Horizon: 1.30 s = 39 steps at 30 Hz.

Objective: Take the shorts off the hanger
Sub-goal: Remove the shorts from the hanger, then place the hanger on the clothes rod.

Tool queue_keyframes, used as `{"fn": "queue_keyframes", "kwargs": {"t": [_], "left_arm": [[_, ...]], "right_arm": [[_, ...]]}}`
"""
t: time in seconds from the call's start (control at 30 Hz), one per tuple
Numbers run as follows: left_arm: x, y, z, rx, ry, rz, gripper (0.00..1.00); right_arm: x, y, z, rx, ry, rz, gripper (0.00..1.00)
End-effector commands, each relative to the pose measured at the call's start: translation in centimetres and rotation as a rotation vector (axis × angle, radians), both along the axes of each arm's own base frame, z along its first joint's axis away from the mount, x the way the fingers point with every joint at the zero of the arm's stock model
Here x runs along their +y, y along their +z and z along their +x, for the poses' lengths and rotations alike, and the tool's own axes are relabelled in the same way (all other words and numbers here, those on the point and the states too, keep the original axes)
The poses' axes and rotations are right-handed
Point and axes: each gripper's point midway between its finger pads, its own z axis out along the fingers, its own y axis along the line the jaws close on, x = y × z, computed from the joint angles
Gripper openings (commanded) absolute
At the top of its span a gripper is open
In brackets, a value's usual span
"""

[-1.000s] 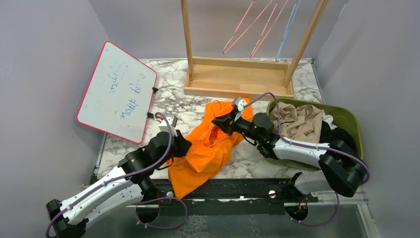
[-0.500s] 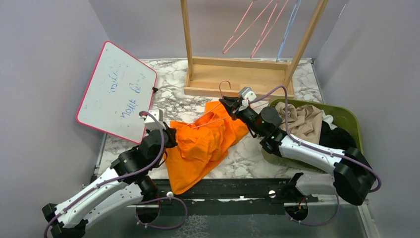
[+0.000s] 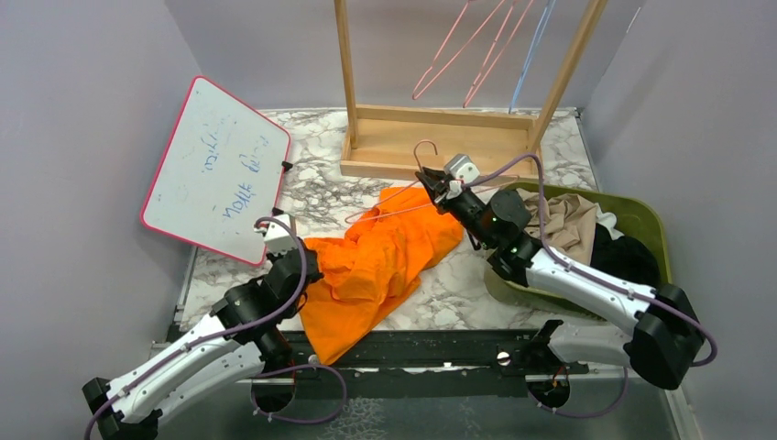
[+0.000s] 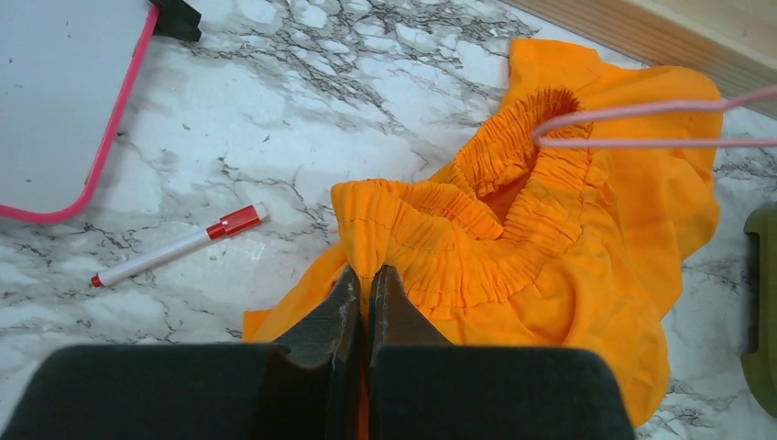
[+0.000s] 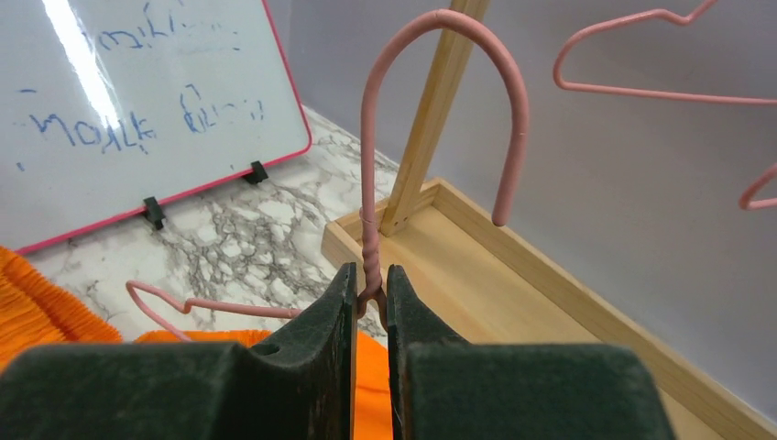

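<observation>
Left gripper point(image 4: 368, 275): jaws pressed together, pinching a fold of the gathered waistband of the orange shorts point(image 4: 568, 238).

Right gripper point(image 5: 371, 282): jaws nearly closed, pinching the twisted neck of the pink hanger point(image 5: 370, 156) just under its hook.

The hook stands upright, close to the wooden rack point(image 3: 440, 137). From the neck, the hanger wire runs left. Its bent end lies at the waist opening, and we cannot tell whether it is inside.

The shorts lie on the marble surface point(image 3: 321, 188) between the 2 arms. Their long axis is diagonal, from the near-left edge toward the far right.
</observation>
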Motion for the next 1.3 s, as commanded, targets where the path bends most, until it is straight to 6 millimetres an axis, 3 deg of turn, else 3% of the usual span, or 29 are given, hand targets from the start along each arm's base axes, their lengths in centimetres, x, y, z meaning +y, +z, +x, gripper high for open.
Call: {"fn": "queue_keyframes", "kwargs": {"t": [0.0, 0.1, 0.2, 0.4, 0.53, 0.67, 0.83, 0.97, 1.0, 1.17, 1.27], "left_arm": [[-0.2, 0.5, 0.7, -0.039, -0.005, 0.026, 0.00], [-1.0, 0.1, 1.7, -0.026, -0.032, 0.108, 0.00], [-1.4, 0.1, 3.2, -0.009, -0.036, 0.177, 0.00], [-2.4, 0.6, 7.5, 0.043, -0.157, 0.029, 0.00], [-7.6, 0.0, 7.1, 0.063, -0.421, -0.102, 0.00], [-10.6, -1.1, 5.2, 0.170, -0.593, -0.187, 0.03], [-10.2, -1.4, 3.4, 0.179, -0.605, -0.217, 0.23], [-8.2, -0.4, 2.7, 0.145, -0.521, -0.190, 0.61], [-7.8, 0.2, 2.6, 0.124, -0.504, -0.189, 0.65], [-7.1, 3.4, 2.1, 0.006, -0.493, -0.213, 0.82], [-7.4, 4.2, 1.3, -0.029, -0.545, -0.222, 0.84]], "right_arm": [[0.5, 1.4, -3.2, 0.040, 0.147, 0.020, 0.01], [0.6, 1.1, -4.1, 0.104, 0.182, 0.008, 0.01], [-0.7, 1.2, -4.7, 0.099, 0.152, 0.032, 0.01], [-2.7, -0.7, -5.8, 0.155, 0.115, -0.034, 0.01], [-2.7, -1.5, -8.2, 0.145, 0.212, -0.053, 0.01], [-1.9, -2.9, -9.6, 0.182, 0.298, -0.088, 0.01], [-1.4, -3.9, -10.4, 0.253, 0.347, -0.108, 0.01], [-0.7, -3.5, -11.9, 0.244, 0.437, -0.071, 0.01], [-0.5, -3.4, -12.2, 0.246, 0.455, -0.064, 0.01], [0.2, -3.4, -12.6, 0.285, 0.496, -0.039, 0.01], [0.7, -3.6, -12.6, 0.316, 0.510, -0.022, 0.01]]}}
